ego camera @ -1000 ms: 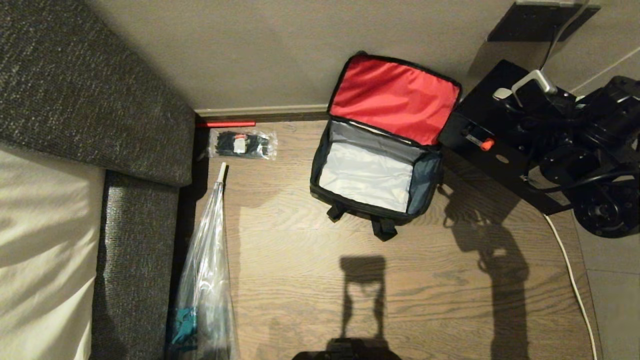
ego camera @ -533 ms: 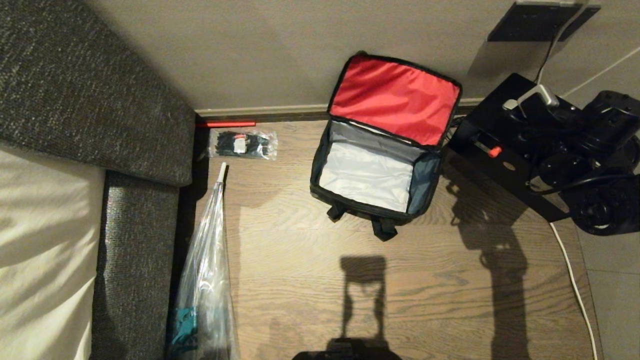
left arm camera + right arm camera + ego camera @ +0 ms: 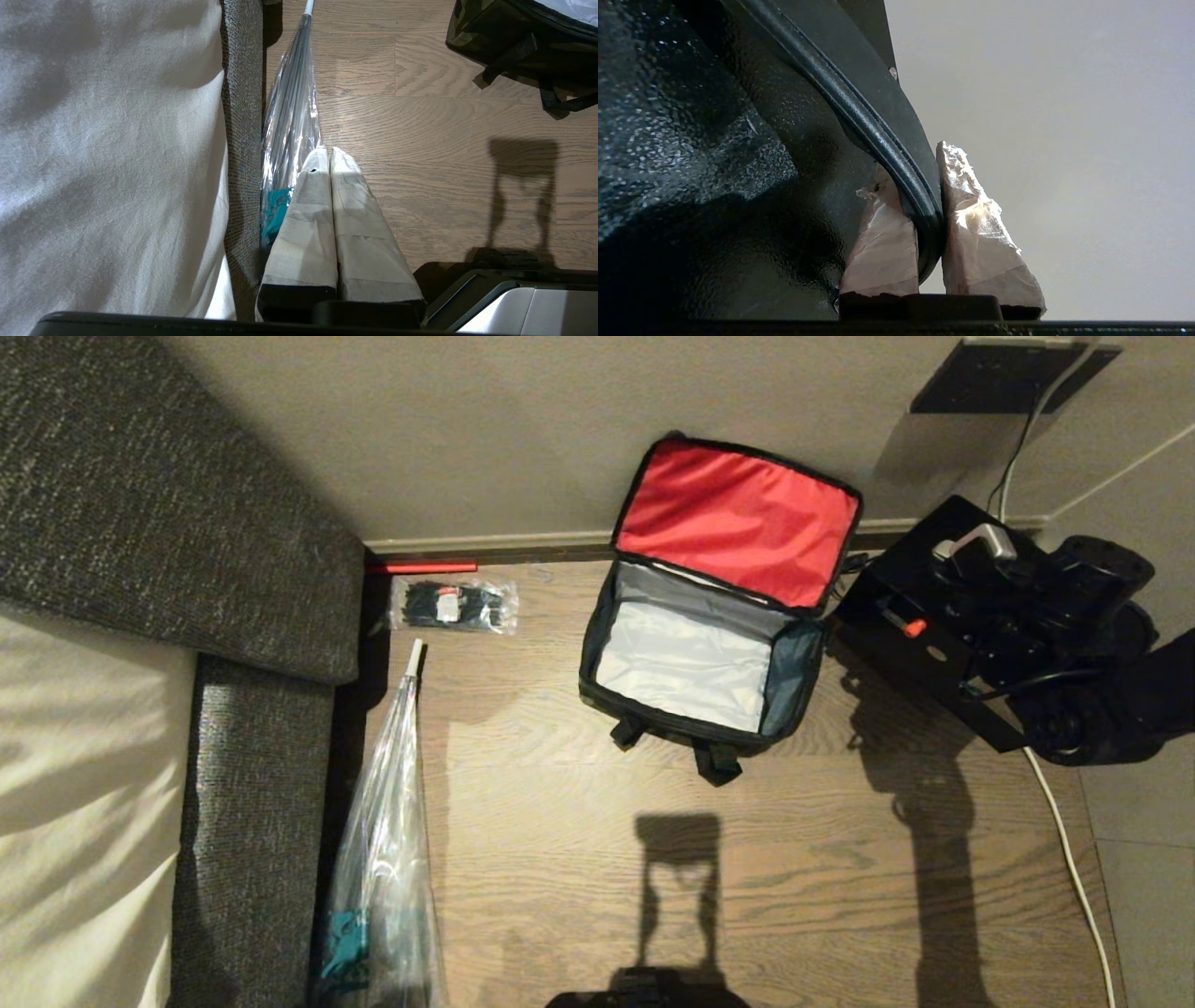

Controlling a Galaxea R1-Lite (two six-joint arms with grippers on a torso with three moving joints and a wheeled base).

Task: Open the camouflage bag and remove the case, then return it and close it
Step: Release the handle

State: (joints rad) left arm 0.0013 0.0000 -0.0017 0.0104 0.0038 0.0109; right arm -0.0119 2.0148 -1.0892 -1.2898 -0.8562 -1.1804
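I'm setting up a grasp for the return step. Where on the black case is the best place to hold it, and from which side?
By its strap handle, coming from the handle edge. The case is flat and wide, so the thin strap is the part the fingers can span. The right gripper is clamped on it that way, carrying the case beside the open bag.

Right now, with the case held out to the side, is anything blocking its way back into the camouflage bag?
Nothing visible. The camouflage bag sits open, red lid folded back against the wall, its pale lining bare. The case, gripped by its strap in the right gripper, hangs just beside the bag's right edge.
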